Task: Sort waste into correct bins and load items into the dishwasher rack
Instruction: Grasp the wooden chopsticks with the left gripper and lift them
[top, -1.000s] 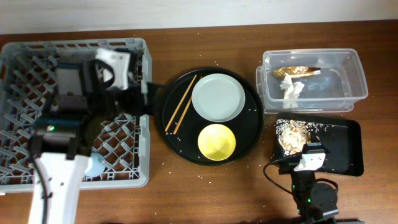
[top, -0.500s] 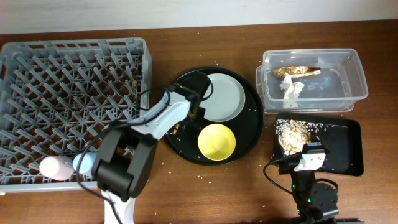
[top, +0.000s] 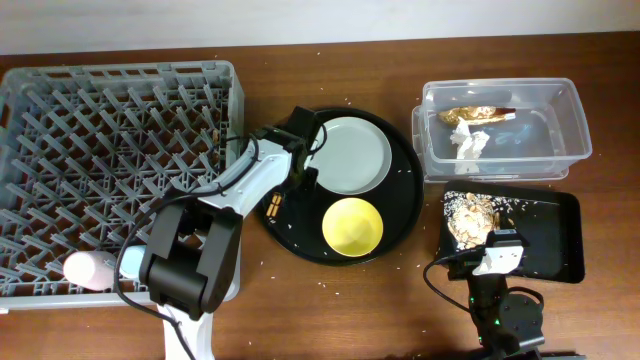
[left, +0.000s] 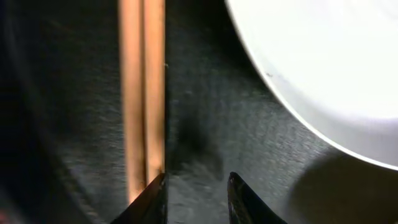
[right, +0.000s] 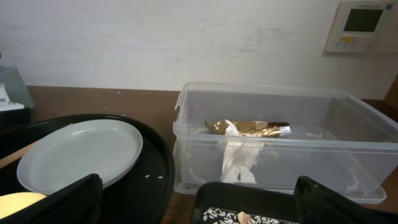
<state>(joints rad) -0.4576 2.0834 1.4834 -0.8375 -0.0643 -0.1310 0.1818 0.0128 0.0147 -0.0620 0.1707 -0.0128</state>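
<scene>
Wall panel (right: 362, 25) (its lettering unreadably small) hangs behind tub (right: 323, 163).

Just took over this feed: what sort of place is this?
Probably an indoor test bench: a dishwasher rack on a wooden table, against a plain wall with a control panel.
</scene>
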